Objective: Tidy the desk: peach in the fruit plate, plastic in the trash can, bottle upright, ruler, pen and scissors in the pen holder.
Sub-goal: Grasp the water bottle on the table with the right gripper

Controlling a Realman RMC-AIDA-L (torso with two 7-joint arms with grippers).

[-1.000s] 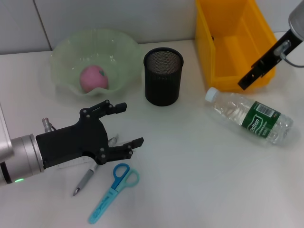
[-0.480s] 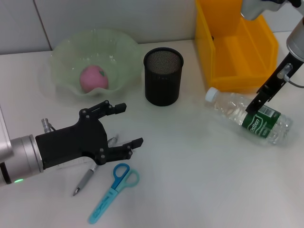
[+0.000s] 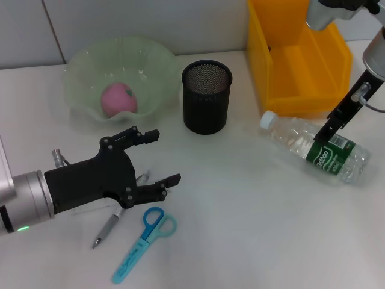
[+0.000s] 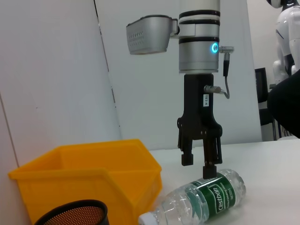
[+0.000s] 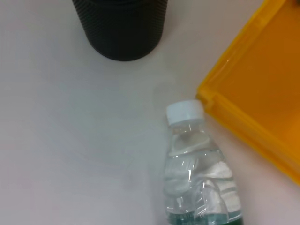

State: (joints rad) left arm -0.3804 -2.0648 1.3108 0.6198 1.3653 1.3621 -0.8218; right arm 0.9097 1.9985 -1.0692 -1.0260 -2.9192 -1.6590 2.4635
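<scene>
Black and spread wide, our left gripper (image 3: 155, 158) hovers empty above the grey pen (image 3: 109, 229), beside the blue-handled scissors (image 3: 143, 243). Our right gripper (image 4: 200, 164), jaws parted, stands over the clear plastic bottle (image 3: 317, 147), one finger above its green label.

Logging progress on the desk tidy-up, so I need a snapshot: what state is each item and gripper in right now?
bottle: lying on its side, capped
peach: in the fruit plate
pen holder: upright
trash can: upright, no plastic visible inside
scissors: flat on the desk, closed
pen: flat on the desk
left gripper: jaws open, above the pen
right gripper: jaws open, at the bottle
</scene>
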